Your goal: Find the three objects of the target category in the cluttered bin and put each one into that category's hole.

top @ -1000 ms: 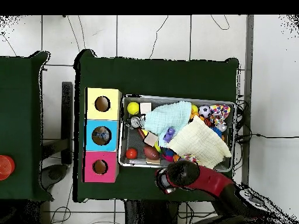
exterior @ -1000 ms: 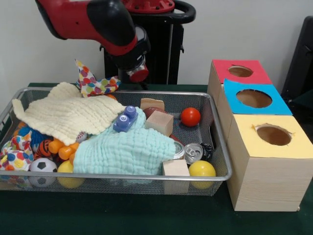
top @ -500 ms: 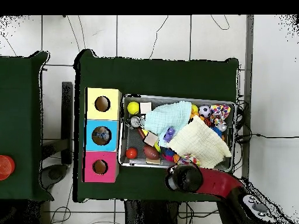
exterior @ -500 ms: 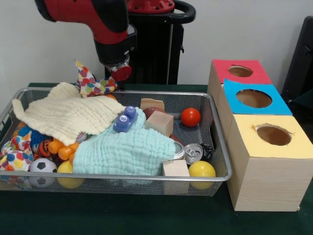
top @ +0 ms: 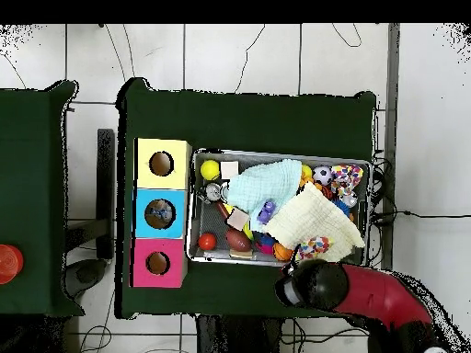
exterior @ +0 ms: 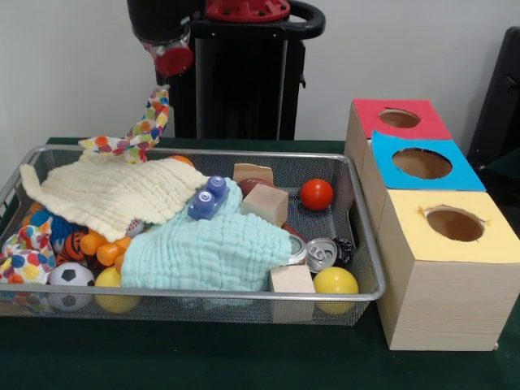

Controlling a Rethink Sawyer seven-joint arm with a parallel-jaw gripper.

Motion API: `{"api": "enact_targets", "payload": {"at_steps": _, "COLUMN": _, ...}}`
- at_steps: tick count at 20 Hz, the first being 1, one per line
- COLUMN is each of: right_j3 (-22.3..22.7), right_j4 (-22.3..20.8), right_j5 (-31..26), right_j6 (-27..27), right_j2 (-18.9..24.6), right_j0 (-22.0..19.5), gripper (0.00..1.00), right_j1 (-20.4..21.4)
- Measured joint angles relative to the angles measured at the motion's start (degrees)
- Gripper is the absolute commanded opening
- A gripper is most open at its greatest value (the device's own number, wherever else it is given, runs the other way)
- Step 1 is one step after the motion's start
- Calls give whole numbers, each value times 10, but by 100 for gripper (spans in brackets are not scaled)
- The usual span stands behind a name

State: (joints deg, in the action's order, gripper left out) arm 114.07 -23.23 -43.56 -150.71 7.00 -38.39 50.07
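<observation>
Green table's wire bin hides toys under cloths; end effector grips the polka-dot cloth, fingers unseen.

The red and black arm reaches in low from one side, its wrist end raised high.

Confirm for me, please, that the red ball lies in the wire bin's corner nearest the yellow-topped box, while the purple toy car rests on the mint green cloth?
Not quite. The red ball lies near the bin's far corner, by the pink-topped box; the front view shows that it is the yellow ball that sits by the yellow-topped box. The purple toy car does rest on the mint green cloth.
</observation>
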Motion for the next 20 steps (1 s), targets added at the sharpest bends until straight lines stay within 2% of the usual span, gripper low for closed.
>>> {"api": "enact_targets", "payload": {"at_steps": 2, "right_j3": -1, "right_j4": 13, "right_j5": -12, "right_j6": 0, "right_j2": 0, "right_j0": -4, "gripper": 100, "right_j1": 30}}
{"api": "enact_targets", "payload": {"at_steps": 4, "right_j3": -3, "right_j4": 14, "right_j5": -8, "right_j6": 0, "right_j2": -5, "right_j0": 1, "gripper": 100, "right_j1": 32}}
{"api": "enact_targets", "payload": {"at_steps": 6, "right_j3": -16, "right_j4": 14, "right_j5": 17, "right_j6": -3, "right_j2": -25, "right_j0": 24, "gripper": 100, "right_j1": 17}}
{"api": "enact_targets", "payload": {"at_steps": 8, "right_j3": -29, "right_j4": 14, "right_j5": 41, "right_j6": -7, "right_j2": -41, "right_j0": 42, "gripper": 100, "right_j1": -3}}
{"api": "enact_targets", "payload": {"at_steps": 9, "right_j3": -46, "right_j4": 14, "right_j5": 75, "right_j6": -14, "right_j2": -57, "right_j0": 63, "gripper": 100, "right_j1": -32}}
{"api": "enact_targets", "payload": {"at_steps": 13, "right_j3": -82, "right_j4": 19, "right_j5": 149, "right_j6": -22, "right_j2": -79, "right_j0": 92, "gripper": 100, "right_j1": -98}}
{"api": "enact_targets", "payload": {"at_steps": 14, "right_j3": -99, "right_j4": 25, "right_j5": 185, "right_j6": -23, "right_j2": -86, "right_j0": 101, "gripper": 100, "right_j1": -132}}
{"api": "enact_targets", "payload": {"at_steps": 15, "right_j3": -105, "right_j4": 30, "right_j5": 202, "right_j6": -23, "right_j2": -88, "right_j0": 103, "gripper": 100, "right_j1": -149}}
{"api": "enact_targets", "payload": {"at_steps": 18, "right_j3": -113, "right_j4": 43, "right_j5": 234, "right_j6": -23, "right_j2": -95, "right_j0": 105, "gripper": 100, "right_j1": -181}}
{"api": "enact_targets", "payload": {"at_steps": 20, "right_j3": -112, "right_j4": 51, "right_j5": 239, "right_j6": -23, "right_j2": -99, "right_j0": 103, "gripper": 100, "right_j1": -188}}
